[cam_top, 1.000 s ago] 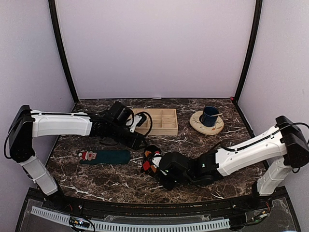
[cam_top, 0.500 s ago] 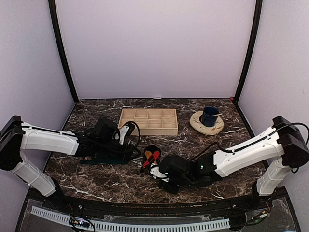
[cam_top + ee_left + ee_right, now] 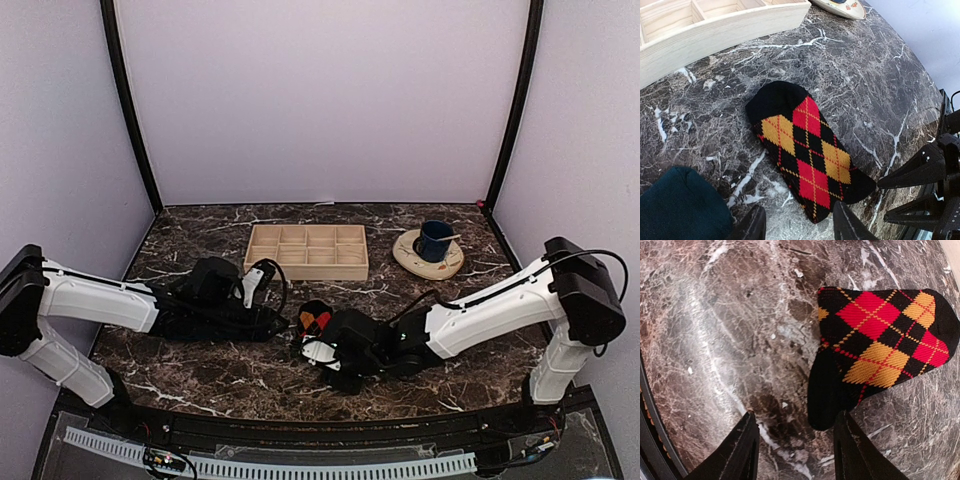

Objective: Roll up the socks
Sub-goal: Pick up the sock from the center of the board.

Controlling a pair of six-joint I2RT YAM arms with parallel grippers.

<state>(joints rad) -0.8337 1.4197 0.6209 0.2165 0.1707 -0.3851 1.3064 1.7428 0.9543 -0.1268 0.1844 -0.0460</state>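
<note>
Near the middle of the counter lies the black argyle sock, flat on the marble, with its rounded black end pointing toward the wooden tray. The teal sock lies close beside it but apart. Only a rounded end shows in the left wrist view, and the left arm hides it from above.

The left fingers are spread and hold nothing, with one tip on each side of the argyle sock's near end. The right fingers are also spread and empty, and the sock's black tip lies just ahead of the gap between them.

Both socks look like light, limp knit. They should bend anywhere, drape when lifted and drag a little on the stone instead of sliding. The best hold is probably a pinch on the plain black end, gathering a small fold, because the flat fabric offers no raised edge.
</note>
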